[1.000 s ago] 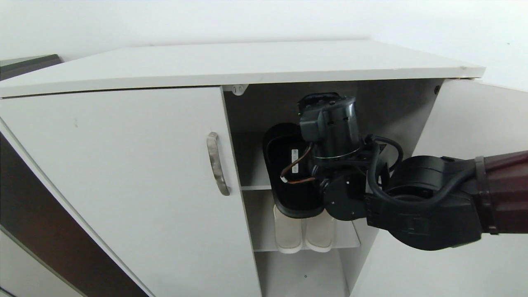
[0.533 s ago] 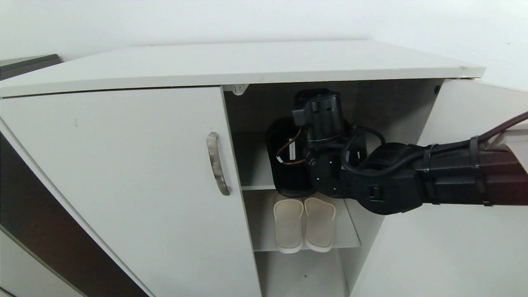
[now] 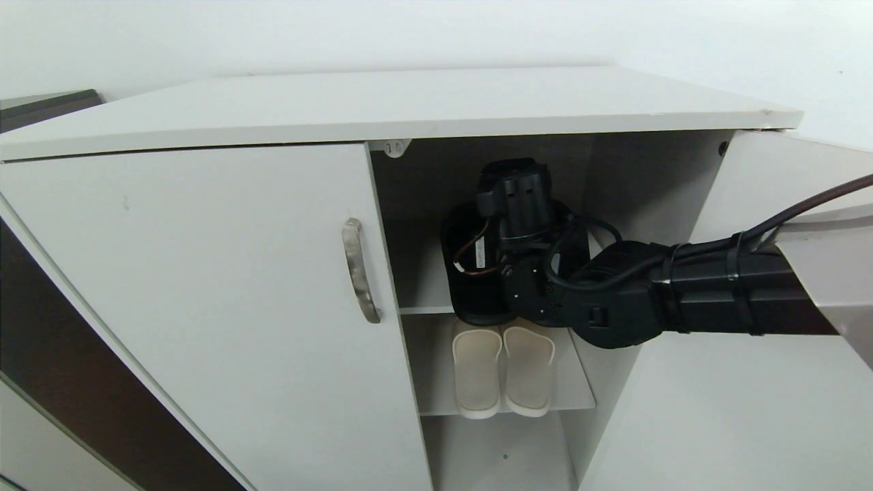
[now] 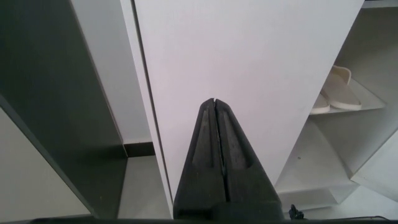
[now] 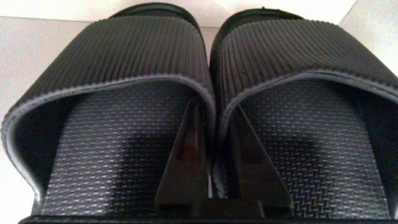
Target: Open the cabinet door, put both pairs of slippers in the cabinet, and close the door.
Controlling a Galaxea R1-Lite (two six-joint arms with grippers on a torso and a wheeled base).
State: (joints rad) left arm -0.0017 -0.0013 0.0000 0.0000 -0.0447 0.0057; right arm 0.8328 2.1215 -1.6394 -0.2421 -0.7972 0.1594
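Leftmost, the left end effector (image 4: 214, 104) has its fingers pressed flat together on nothing and faces the closed white left door (image 3: 204, 307), whose curved metal handle (image 3: 360, 271) sits at the panel's 3 o'clock edge. Next over, in the opening of the white laminate cabinet (image 3: 409, 102), the pair of black ribbed rubber slippers (image 3: 470, 273) is at the upper shelf (image 3: 416, 286). It is directly at 12 o'clock of the pair of cream slippers (image 3: 503, 372), which lie side by side on the lower shelf (image 3: 573, 392). The right end effector (image 5: 214, 111) pinches the black slippers' two inner walls together. The pair therefore lies straight ahead of it, its long axis running on from the fingers toward the cabinet's back, and the right arm is clearly the nearer one. The right wrist view gives the grip itself, which the head view covers with the wrist. The head view instead gives the pair's height at the shelf edge, though not whether the soles rest on it. I judge that letting go depends on that contact. At 3 o'clock stands the open right door (image 3: 736, 423).
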